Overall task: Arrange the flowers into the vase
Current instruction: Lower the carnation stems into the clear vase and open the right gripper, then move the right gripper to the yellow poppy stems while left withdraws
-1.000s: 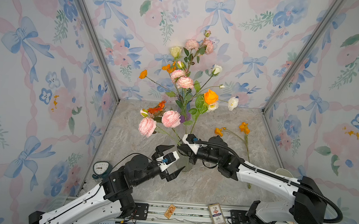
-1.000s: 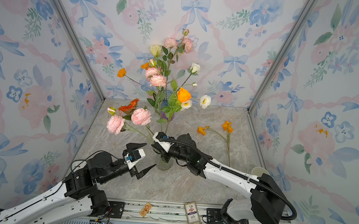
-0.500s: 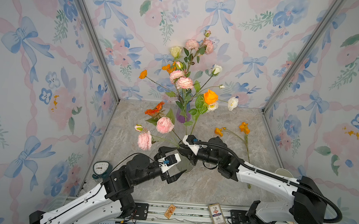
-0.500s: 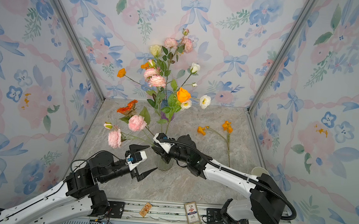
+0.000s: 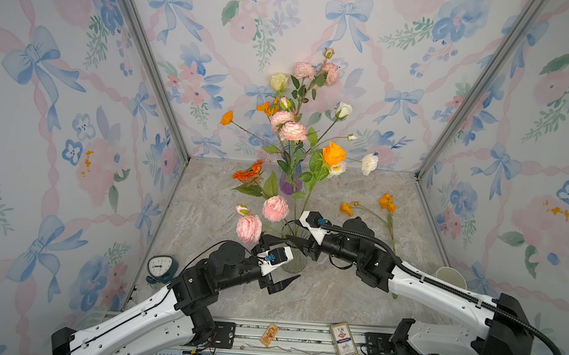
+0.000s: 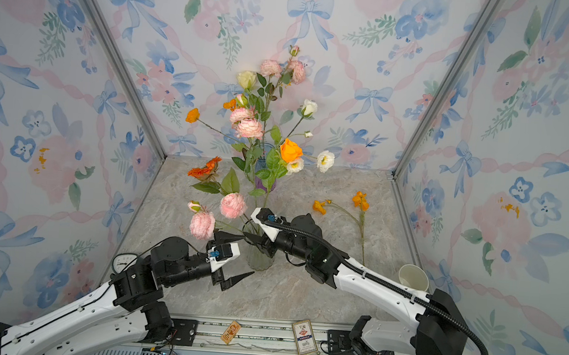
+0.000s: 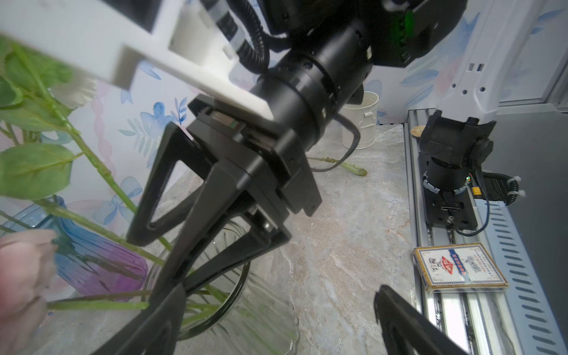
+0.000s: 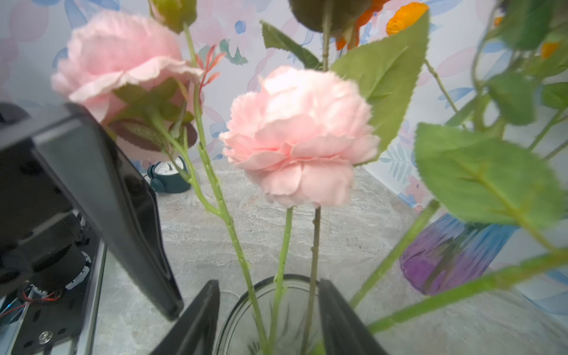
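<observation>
The flowers [image 5: 275,208], ruffled pink fabric roses on thin thorny green stems, lean in the clear ribbed glass vase [image 5: 296,264] on the marbled grey counter [image 5: 333,298]; others fill a blue-purple glass vase [image 5: 289,186] behind, and one orange poppy [image 5: 388,203] lies flat. My right claw [image 8: 269,319] sits at the clear vase's mouth, tapered black fingers parted around loose stems, while my left claw [image 5: 280,262] gapes wide beside it, empty.

rear vase [image 5: 289,185] behind front vase [image 5: 293,260] | loose stems [image 5: 390,224] right | clock [image 5: 159,266] left
</observation>
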